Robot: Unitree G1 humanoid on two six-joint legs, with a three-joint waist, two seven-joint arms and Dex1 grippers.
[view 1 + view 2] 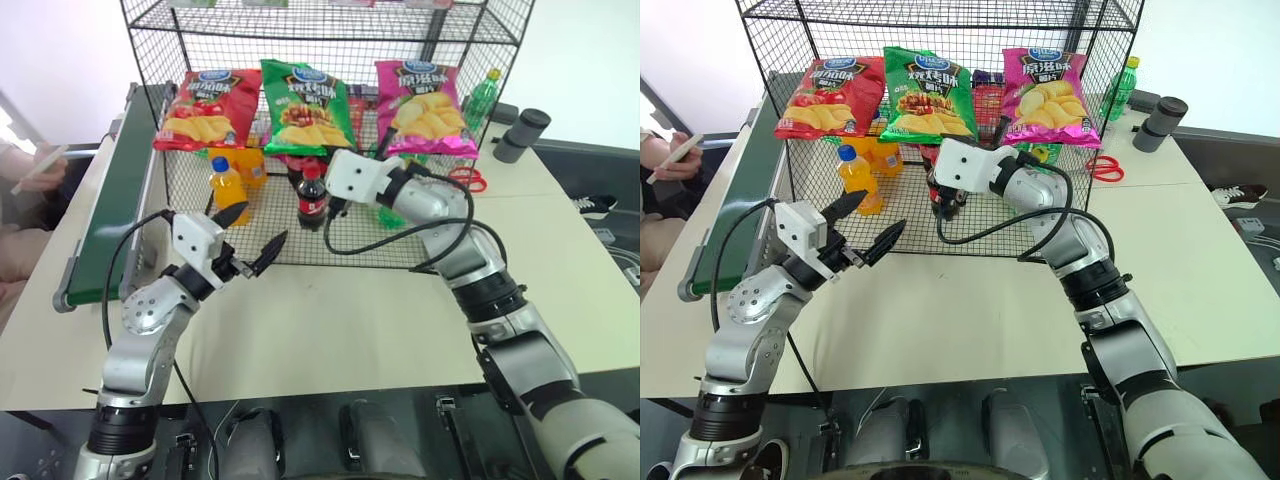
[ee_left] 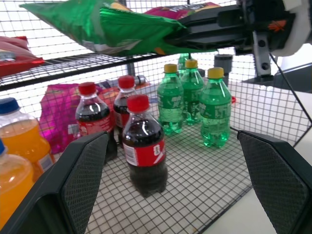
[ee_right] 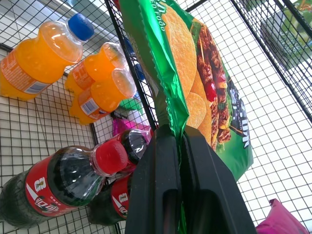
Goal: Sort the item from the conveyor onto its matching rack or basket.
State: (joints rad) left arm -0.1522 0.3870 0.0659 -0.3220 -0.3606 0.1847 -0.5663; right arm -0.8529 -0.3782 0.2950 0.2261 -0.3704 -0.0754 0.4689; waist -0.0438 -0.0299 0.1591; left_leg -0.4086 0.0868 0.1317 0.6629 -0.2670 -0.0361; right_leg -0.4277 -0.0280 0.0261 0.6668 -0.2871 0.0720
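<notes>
while its two black fingers are clenched on the lower edge of the green crisp bag [image 3: 204, 83], the right gripper [image 3: 183, 146] reaches level into the black wire rack [image 1: 470, 20], and the bag lies sloping on a middle tier between a red crisp bag [image 1: 205, 108] and a pink crisp bag [image 1: 425, 108]. below that tier, on the rack's bottom mesh, stand dark cola bottles [image 2: 142, 146] with red caps, orange drink bottles [image 1: 228, 188] with blue caps, and green bottles [image 2: 214, 114] with yellow caps. the left gripper [image 1: 250, 240] hovers in front of the rack's lower opening with its fingers spread wide, released and grasping nothing. the rack sits on a pale cream table [image 1: 330, 320], whose top is plain and smooth. along the table's left edge runs the conveyor [image 1: 125, 185], a narrow dark green belt in a grey frame. beyond the rack's right side lie red-handled scissors [image 1: 465, 177], another green bottle [image 1: 482, 98] and a dark cylinder [image 1: 522, 133]. a person's hand [image 1: 35, 172] holding a phone shows at the far left, past the conveyor. white walls close the room behind.
</notes>
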